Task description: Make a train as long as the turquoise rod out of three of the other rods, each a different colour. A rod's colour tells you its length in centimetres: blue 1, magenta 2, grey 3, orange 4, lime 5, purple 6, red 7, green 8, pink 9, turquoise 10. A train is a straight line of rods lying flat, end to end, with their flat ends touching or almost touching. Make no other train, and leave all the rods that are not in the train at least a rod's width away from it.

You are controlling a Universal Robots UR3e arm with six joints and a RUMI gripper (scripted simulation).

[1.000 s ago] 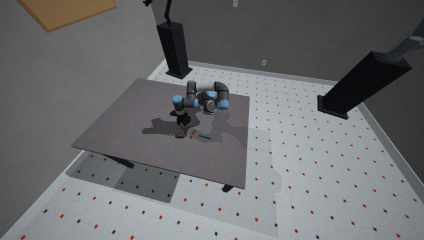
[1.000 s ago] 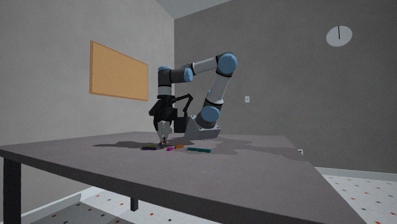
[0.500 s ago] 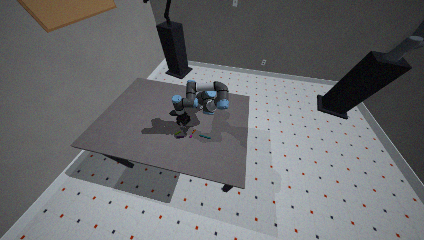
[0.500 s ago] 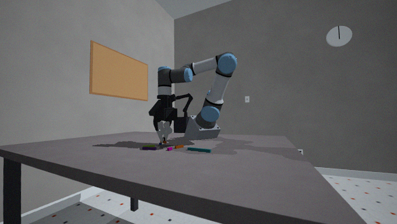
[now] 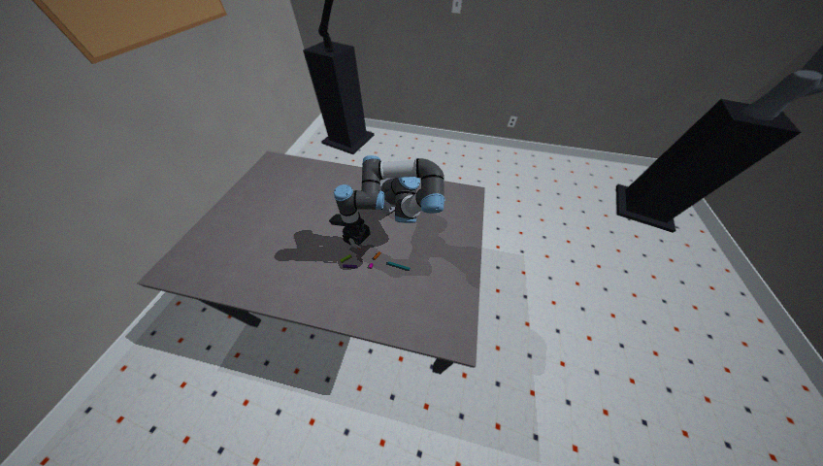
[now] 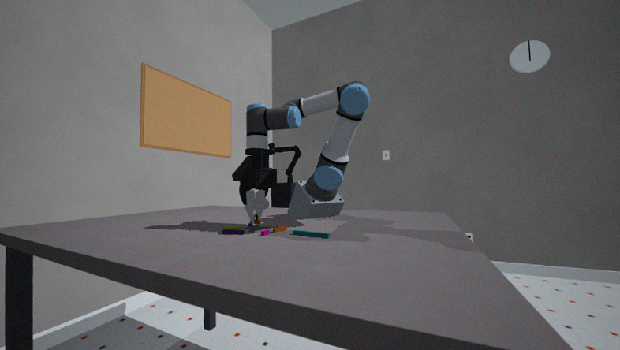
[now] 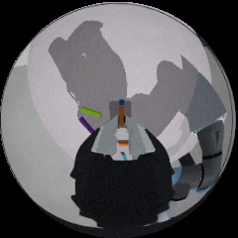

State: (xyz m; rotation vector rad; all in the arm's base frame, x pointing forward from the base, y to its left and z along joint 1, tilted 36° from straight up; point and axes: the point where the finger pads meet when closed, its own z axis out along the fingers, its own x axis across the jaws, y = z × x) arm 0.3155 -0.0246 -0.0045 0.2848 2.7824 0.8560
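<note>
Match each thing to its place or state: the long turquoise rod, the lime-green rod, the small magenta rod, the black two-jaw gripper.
Things:
1. long turquoise rod
2. lime-green rod
3. small magenta rod
4. black two-jaw gripper

Places or states:
A. lies between the purple rod and the turquoise one
B. shut on a thin orange rod
C. rightmost rod in the top view
D. lies at an angle right beside the purple rod

Pairs: 1-C, 2-D, 3-A, 4-B

Matt grey table (image 6: 299,275); glossy tiled floor (image 5: 635,346)
</note>
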